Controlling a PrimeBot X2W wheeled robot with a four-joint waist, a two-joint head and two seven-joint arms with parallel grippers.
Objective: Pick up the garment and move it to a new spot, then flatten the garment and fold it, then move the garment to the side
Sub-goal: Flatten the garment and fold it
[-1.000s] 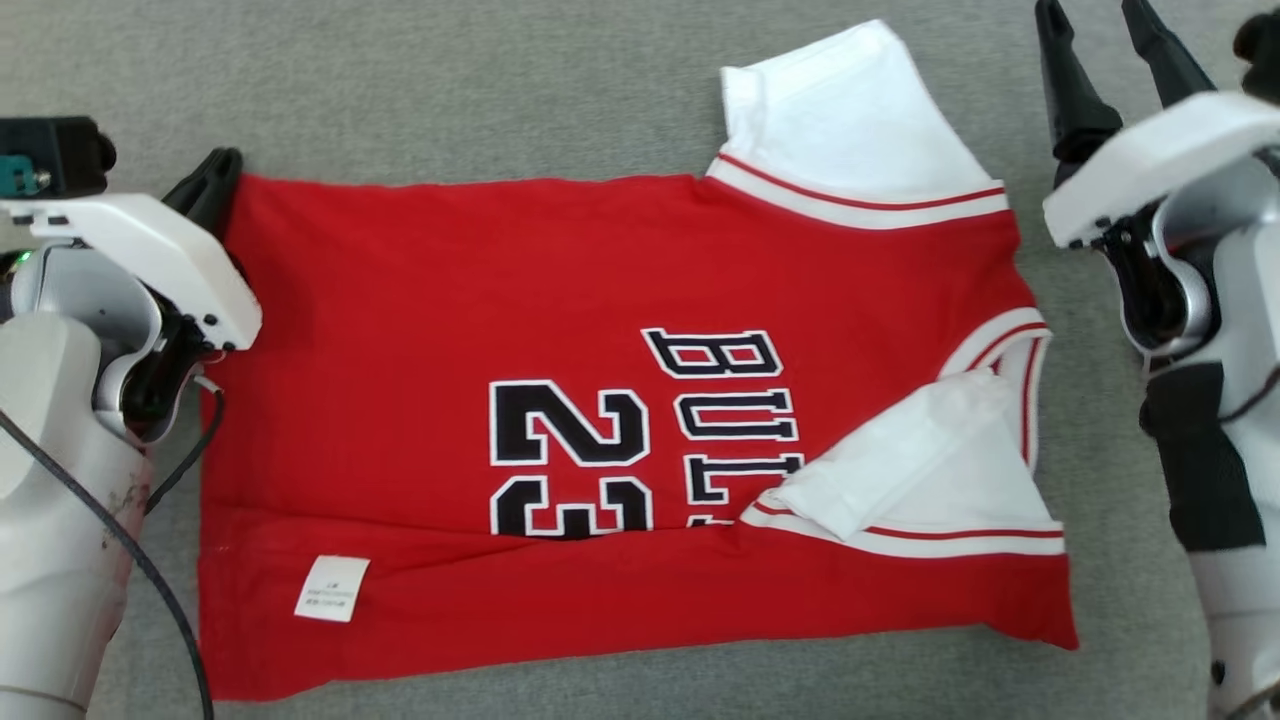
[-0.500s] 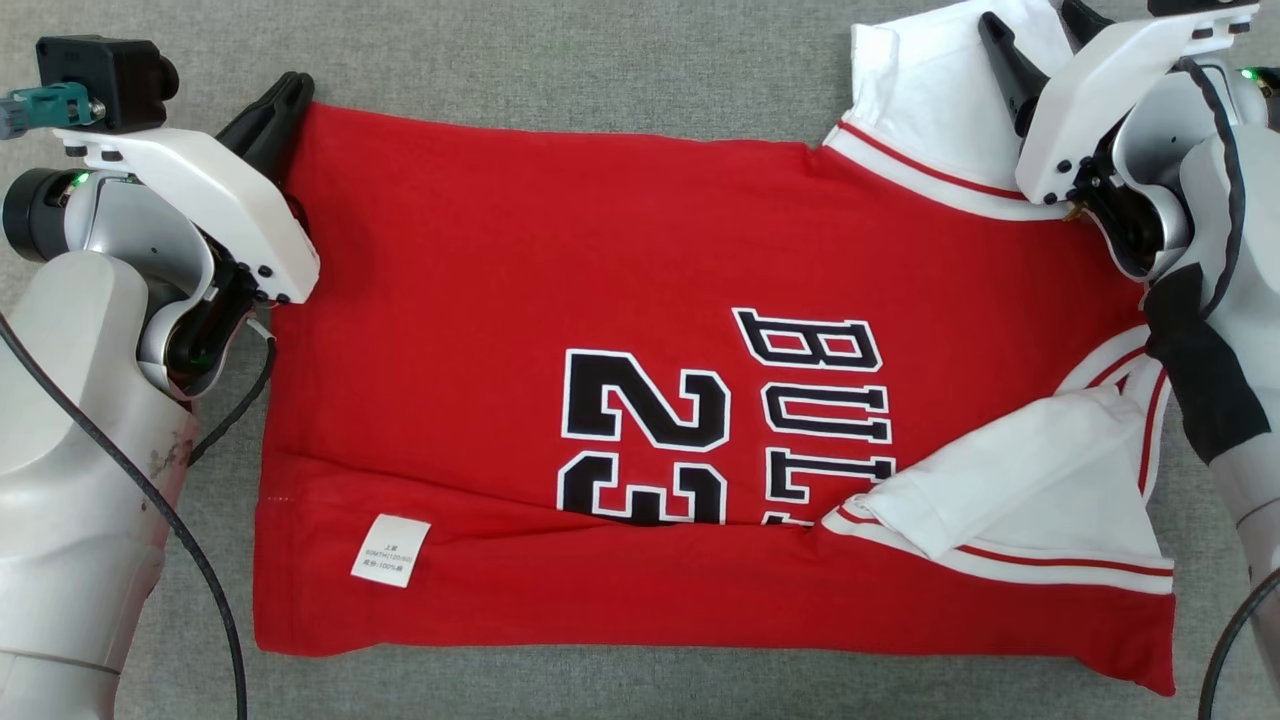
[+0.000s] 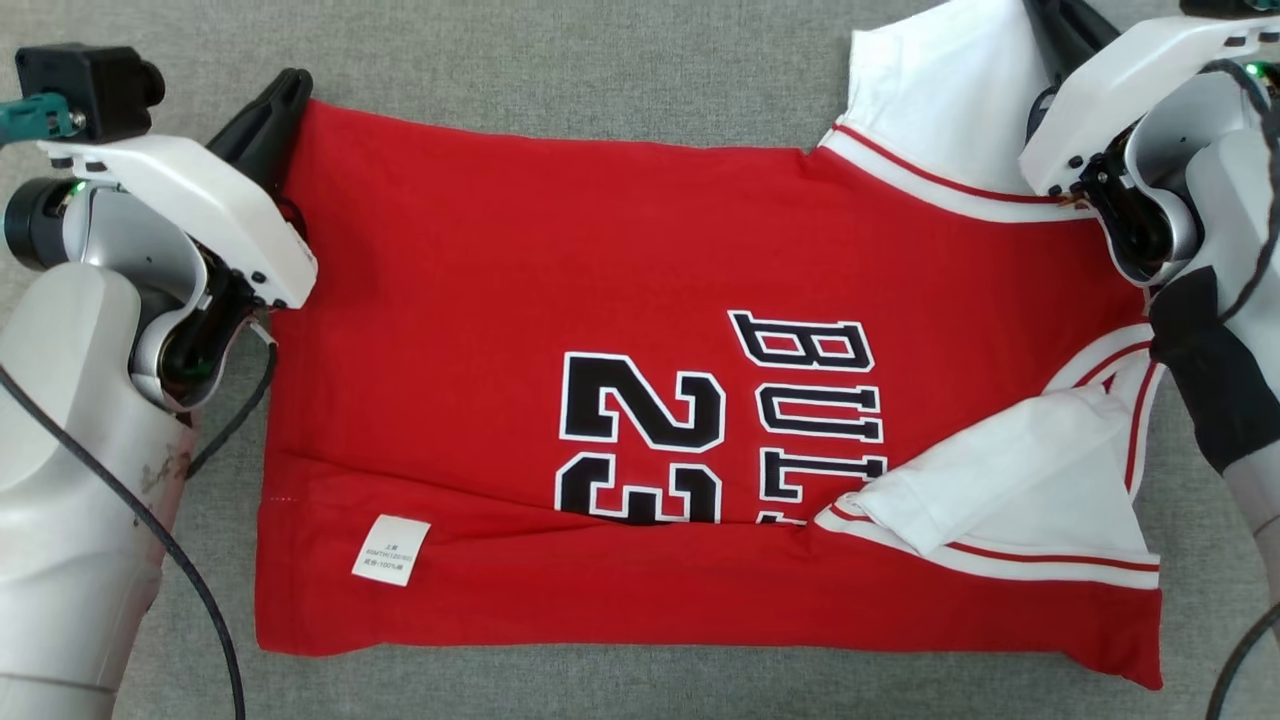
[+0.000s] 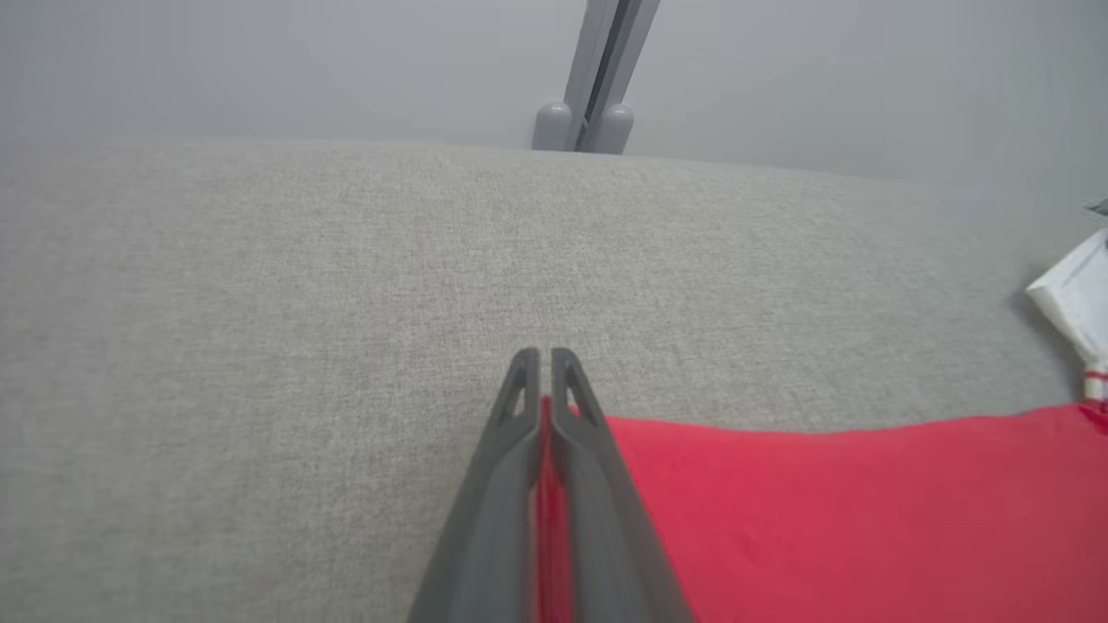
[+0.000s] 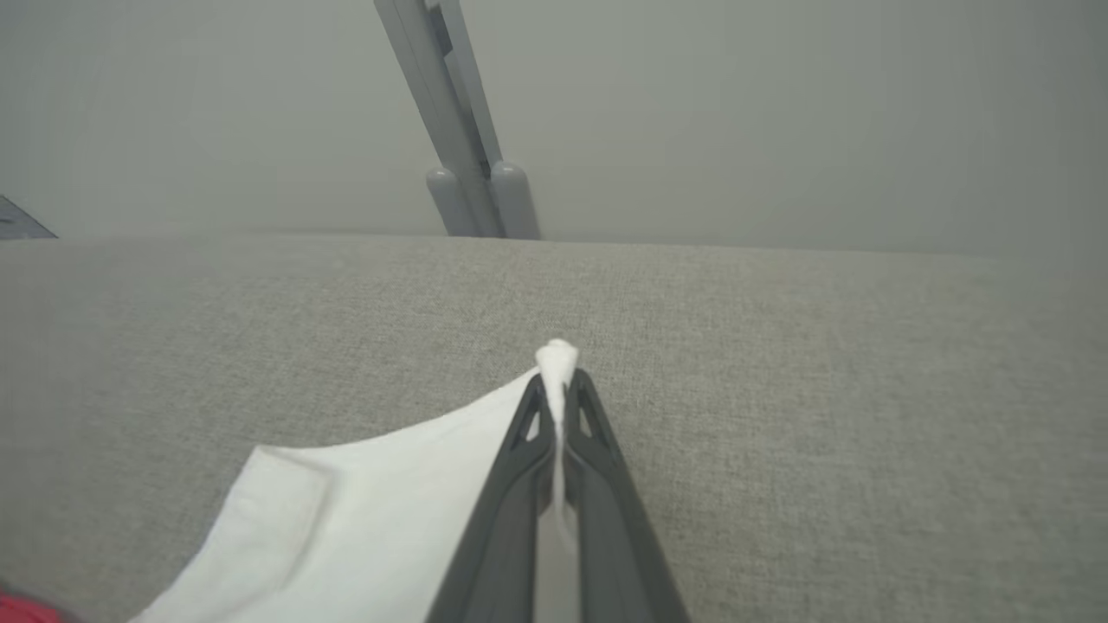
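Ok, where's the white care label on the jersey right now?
In the head view, the care label lies on the folded-over near strip of the jersey, toward the robot's left, below and left of the number 23.

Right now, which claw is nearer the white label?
Left. The left claw grips the far jersey corner on the label side; the right claw grips the sleeve at the opposite end.

Left gripper (image 4: 544, 363) at far left, right gripper (image 5: 558, 381) at far right, both arms extended, fingers pinched together on garment (image 3: 480, 280) edges
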